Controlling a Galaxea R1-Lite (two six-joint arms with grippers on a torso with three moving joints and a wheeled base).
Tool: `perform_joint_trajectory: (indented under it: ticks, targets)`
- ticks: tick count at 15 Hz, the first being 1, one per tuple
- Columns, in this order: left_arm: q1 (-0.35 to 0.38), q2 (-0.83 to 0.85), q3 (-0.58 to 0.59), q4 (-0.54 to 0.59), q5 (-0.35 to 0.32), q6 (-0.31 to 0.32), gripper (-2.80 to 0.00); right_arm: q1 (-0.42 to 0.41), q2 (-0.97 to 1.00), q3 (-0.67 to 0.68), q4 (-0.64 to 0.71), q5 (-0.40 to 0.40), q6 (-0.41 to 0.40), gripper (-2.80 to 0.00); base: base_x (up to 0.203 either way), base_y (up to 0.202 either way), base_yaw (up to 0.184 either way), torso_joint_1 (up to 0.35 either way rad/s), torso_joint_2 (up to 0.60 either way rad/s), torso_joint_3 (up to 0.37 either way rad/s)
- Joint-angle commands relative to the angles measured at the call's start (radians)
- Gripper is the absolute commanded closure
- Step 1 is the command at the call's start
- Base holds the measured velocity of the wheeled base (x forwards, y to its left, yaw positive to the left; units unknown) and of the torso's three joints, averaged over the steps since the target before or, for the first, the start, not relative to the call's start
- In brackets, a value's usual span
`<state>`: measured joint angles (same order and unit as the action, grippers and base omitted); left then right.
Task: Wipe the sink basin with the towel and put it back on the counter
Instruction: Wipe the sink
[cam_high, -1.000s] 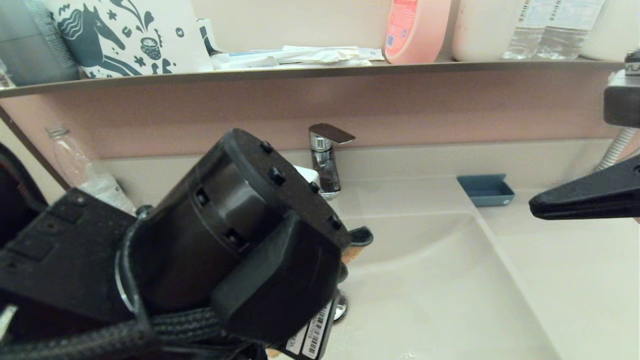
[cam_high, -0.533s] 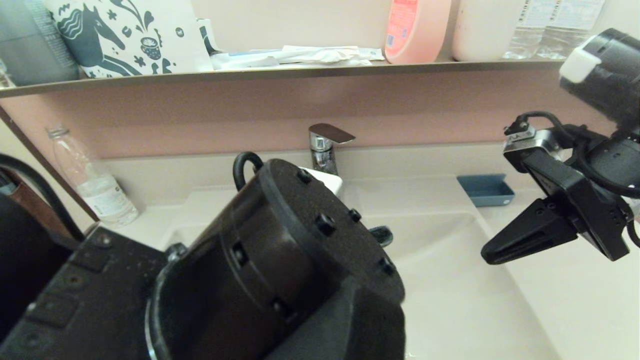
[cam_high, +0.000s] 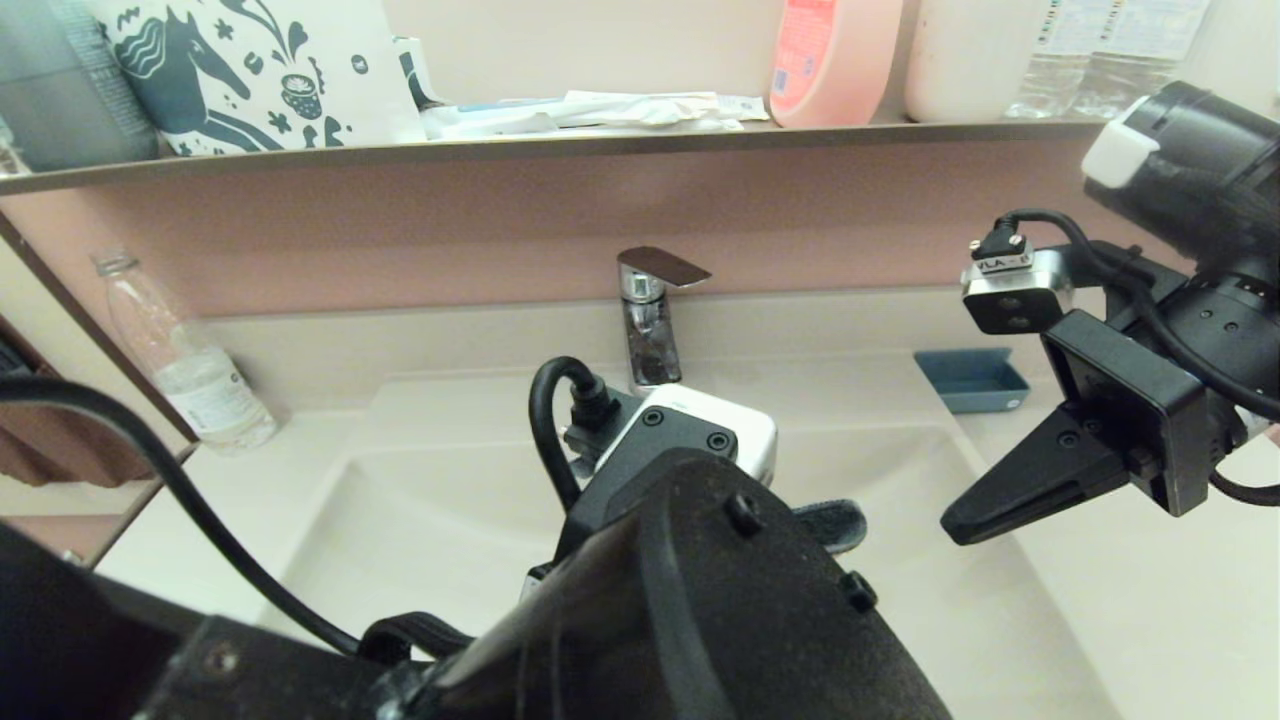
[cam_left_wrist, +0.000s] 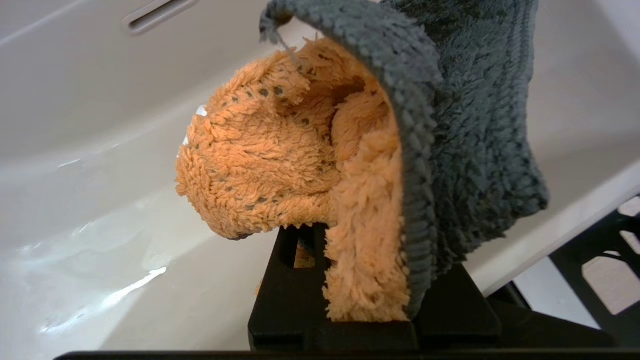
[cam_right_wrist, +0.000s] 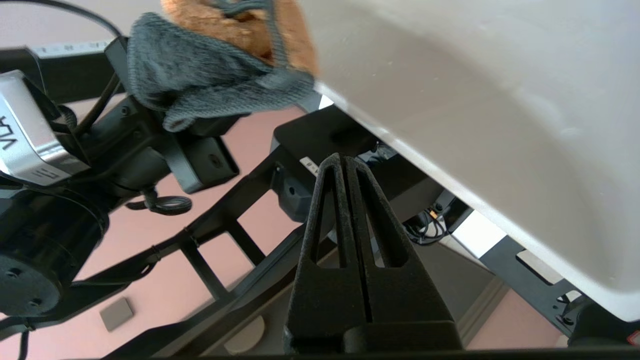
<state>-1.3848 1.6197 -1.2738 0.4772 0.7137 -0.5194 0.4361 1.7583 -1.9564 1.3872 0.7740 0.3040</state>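
The towel, fluffy orange with a dark grey side, is bunched up, and my left gripper is shut on it. It hangs just above the wet sink basin, below the overflow slot. In the head view my left arm hides most of the basin; only a grey corner of the towel shows. My right gripper is shut and empty, hovering over the basin's right rim beside the counter. The right wrist view shows the shut right gripper and the towel.
A chrome faucet stands behind the basin. A blue soap dish sits at the back right and a plastic bottle at the back left. A brown shelf above carries bottles, papers and a printed bag.
My left arm has swung right across the basin, uncovering its left half. My right arm has come in from the right edge and dropped towards the basin's right rim.
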Motion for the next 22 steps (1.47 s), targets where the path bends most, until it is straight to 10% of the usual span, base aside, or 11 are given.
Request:
perform_joint_trajectory:
  ticks: [1, 7, 8, 22]
  targets:
    - [-0.008, 0.016, -0.003, -0.017, 0.006, 0.002, 0.0, 0.016, -0.007, -0.001, 0.004, 0.007, 0.003, 0.0, 0.0, 0.0, 0.0, 0.0, 0.0, 0.0]
    - [0.0, 0.102, -0.066, -0.036, 0.074, 0.035, 0.0, 0.062, -0.023, -0.006, -0.117, -0.007, 0.338, 0.0, 0.0, 0.0, 0.0, 0.0, 0.0, 0.0]
    - [0.004, 0.118, -0.076, -0.037, 0.102, 0.04, 0.0, 0.067, -0.027, -0.006, -0.153, -0.023, 0.397, -2.8, 0.0, 0.0, 0.0, 0.0, 0.0, 0.0]
    - [0.051, 0.119, -0.103, -0.043, 0.118, 0.086, 0.0, 0.112, -0.006, 0.011, -0.214, -0.024, 0.48, -2.8, 0.0, 0.0, 0.0, 0.0, 0.0, 0.0]
